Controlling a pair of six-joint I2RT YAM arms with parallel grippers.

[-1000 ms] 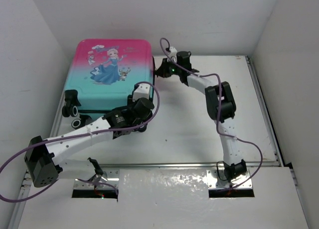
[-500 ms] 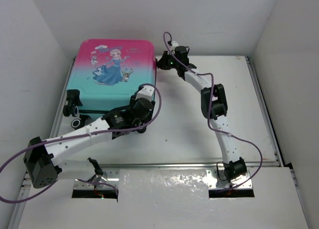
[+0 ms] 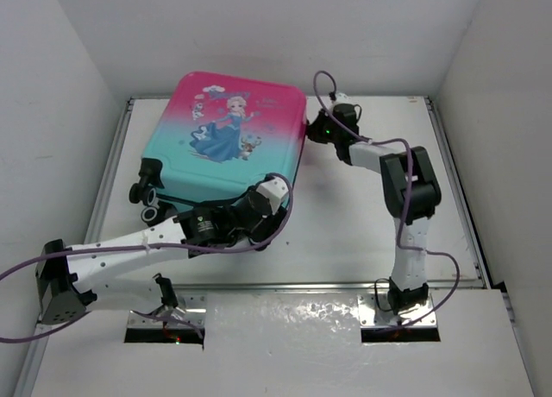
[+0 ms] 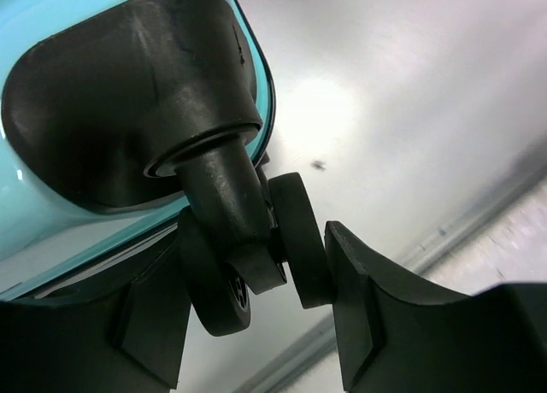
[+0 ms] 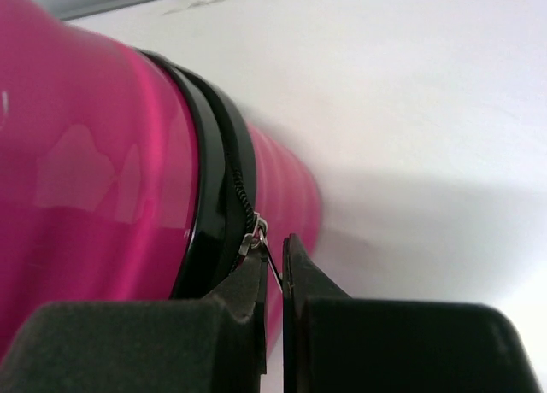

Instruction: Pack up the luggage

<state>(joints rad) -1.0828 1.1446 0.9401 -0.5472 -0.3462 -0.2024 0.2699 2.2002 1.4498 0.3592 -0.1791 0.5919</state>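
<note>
1. Two arms flank the luggage (image 3: pixel 233 147), which lies closed, tilted and nearer the middle of the worktop (image 3: pixel 362 224) than half a second ago. The left pincer (image 3: pixel 272 198) is at its near corner, the right pincer (image 3: pixel 316 131) at its pink side edge.
2. Left wrist: the pincer clamps a black caster wheel (image 4: pixel 248 265) under the teal shell, anchoring the case.
3. Right wrist: the pincer pinches the zipper pull (image 5: pixel 259 237) on the black seam. The shift suggests the closed case is being turned and slid toward the middle.
</note>
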